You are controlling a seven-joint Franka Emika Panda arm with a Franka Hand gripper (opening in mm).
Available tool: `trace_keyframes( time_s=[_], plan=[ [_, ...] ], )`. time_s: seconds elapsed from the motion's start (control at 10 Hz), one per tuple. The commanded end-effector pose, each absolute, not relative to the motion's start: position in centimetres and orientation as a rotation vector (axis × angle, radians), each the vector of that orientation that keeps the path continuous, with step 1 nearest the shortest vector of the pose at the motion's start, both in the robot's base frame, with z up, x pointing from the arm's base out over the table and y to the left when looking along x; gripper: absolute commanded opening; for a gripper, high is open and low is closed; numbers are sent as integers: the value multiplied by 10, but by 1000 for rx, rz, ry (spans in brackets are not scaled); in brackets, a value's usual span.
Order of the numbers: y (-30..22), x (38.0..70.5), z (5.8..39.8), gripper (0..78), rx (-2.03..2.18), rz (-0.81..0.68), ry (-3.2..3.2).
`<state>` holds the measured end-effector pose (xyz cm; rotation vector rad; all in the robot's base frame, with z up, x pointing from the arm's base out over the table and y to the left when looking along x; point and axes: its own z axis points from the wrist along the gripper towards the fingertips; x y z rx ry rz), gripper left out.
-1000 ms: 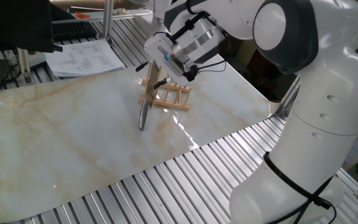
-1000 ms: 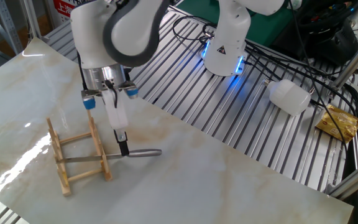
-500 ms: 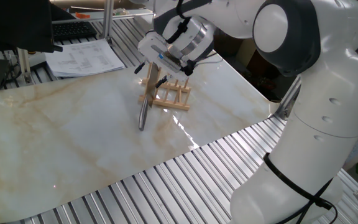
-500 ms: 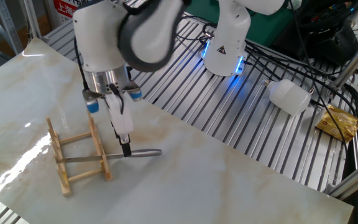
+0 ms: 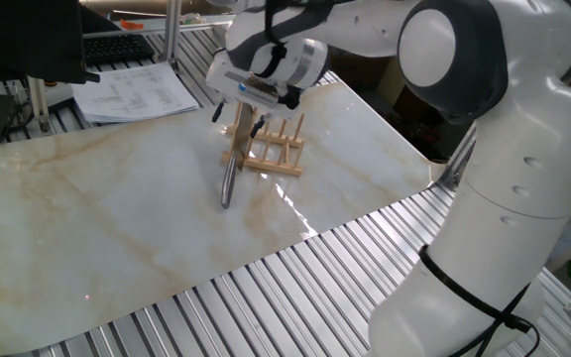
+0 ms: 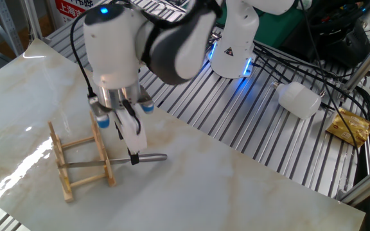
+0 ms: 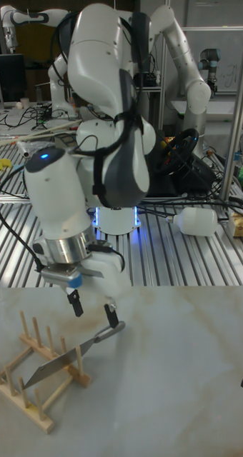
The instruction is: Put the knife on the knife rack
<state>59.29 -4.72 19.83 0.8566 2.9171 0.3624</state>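
Observation:
The knife [image 7: 56, 363] lies slanted in the knife rack [image 7: 30, 355], its grey blade between the pegs and its steel handle [image 6: 150, 156] sticking out past the rack's end toward the marble. In one fixed view the knife [image 5: 229, 178] leans down from the rack [image 5: 274, 155] to the tabletop. My gripper [image 7: 93, 309] hangs just above the handle, open, with nothing between its black fingertips. One fingertip [image 7: 110, 313] is right over the handle's end; whether it touches is unclear.
Papers [image 5: 134, 92] and a keyboard [image 5: 115, 46] lie at the far edge. A white light bulb and a gold packet [image 6: 350, 127] rest on the slatted metal surface beside my own arm's base [image 6: 232, 46]. Cables run behind.
My wrist has turned and the hand has shifted slightly along the rack. The knife and rack have stayed where they were.

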Motion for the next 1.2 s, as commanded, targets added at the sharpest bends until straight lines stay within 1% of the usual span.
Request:
trace_keyframes(
  time_s=[0.1, 0.3, 0.4, 0.8, 0.9, 1.2],
  plan=[
    [-26, 608, 195, 774, 709, -172, 3075],
    [-22, 614, 189, 774, 651, -385, 3077],
    [-21, 615, 188, 774, 649, -416, 3076],
    [-18, 619, 183, 774, 603, -641, 3018],
    [-18, 619, 183, 774, 601, -673, 2989],
    [-18, 622, 178, 774, 626, -672, 2971]
  ],
)
